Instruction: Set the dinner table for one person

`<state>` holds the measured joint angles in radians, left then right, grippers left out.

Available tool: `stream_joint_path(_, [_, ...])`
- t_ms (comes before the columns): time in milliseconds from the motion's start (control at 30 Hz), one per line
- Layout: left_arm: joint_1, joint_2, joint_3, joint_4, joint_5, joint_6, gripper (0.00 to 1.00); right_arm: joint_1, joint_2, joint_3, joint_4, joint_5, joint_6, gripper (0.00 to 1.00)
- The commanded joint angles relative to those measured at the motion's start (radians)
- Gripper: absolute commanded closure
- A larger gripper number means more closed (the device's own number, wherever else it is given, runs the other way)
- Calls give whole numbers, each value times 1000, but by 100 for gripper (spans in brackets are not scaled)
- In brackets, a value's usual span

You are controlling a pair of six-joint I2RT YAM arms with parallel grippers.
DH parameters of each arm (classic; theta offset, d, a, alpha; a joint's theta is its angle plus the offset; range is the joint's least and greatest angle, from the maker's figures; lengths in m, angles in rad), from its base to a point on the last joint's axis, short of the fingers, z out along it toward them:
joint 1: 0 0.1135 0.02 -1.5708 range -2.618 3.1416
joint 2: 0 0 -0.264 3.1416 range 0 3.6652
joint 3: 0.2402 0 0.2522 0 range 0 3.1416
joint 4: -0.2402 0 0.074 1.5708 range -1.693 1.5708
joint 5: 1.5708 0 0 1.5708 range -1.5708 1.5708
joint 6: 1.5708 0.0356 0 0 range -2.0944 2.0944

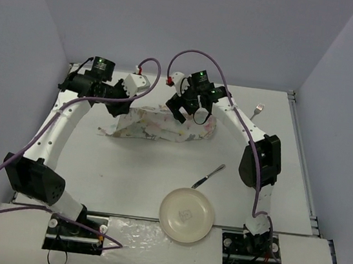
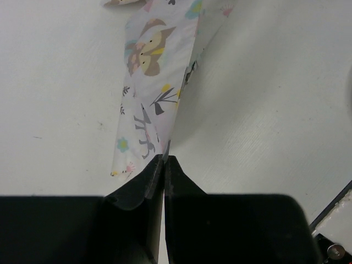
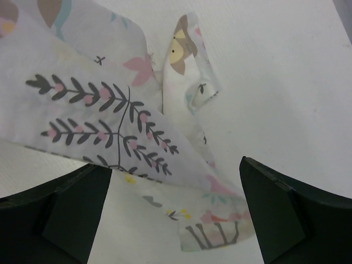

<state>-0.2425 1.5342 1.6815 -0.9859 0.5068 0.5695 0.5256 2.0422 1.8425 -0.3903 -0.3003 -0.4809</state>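
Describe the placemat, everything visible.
The placemat is thin pale cloth printed with foxes, leafy sprigs and flowers. It lies rumpled and partly folded on the dinner table, at the far middle. The left gripper is shut on one edge, holding that part up off the surface. The right gripper hangs open over the other end with cloth between its fingers. Whether it touches the cloth is unclear.

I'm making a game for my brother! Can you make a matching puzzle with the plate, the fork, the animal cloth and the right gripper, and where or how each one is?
Things:
1 plate
2 fork
3 animal cloth
4 right gripper

Places or states:
A open wide
B pinched by the shut left gripper
C far right of the dinner table
D near edge, between the arm bases

Pairs: 1-D, 2-C, 3-B, 4-A
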Motion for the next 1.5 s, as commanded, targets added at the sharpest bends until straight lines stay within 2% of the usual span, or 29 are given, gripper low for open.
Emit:
stream_joint_path(0, [4,-106,-33,65,-7,16,100,26,67,119,-22,-84,-36,1])
stream_joint_path(67, [4,-117,-35,60,-9,9,100,43,105,161,-38,-82,-53,1])
stream_joint_path(167, [5,-131,-36,54,-24,3,100,51,147,178,-48,-89,-63,8])
stream_joint_path(200, [5,-136,-33,50,-26,3,100,51,156,172,-48,-86,-72,13])
stream_joint_path(267, [5,-145,-28,49,-30,1,100,53,177,171,-47,-51,-73,30])
stream_joint_path(433, [16,-154,-15,53,-43,-9,100,49,176,127,-47,14,-90,28])
stream_joint_path(533, [31,-163,-5,70,-55,-22,100,33,147,94,-39,84,-93,32])
stream_joint_path(633, [45,-174,14,78,-49,-35,100,-15,132,64,-29,152,-79,48])
stream_joint_path(733, [59,-184,33,78,-48,-37,100,-63,126,51,-23,180,-47,71])
stream_joint_path(900, [92,-201,49,84,-47,-40,100,-151,75,-20,8,188,-28,70])
stream_joint_path(1200, [134,-198,92,105,-22,-69,100,-193,-24,-147,59,205,-42,73])
stream_joint_path(1333, [135,-191,86,124,-25,-79,100,-192,-37,-180,80,173,-27,99])
stream_joint_path(1467, [140,-192,93,166,-83,-101,100,-193,-43,-173,87,212,-27,100])
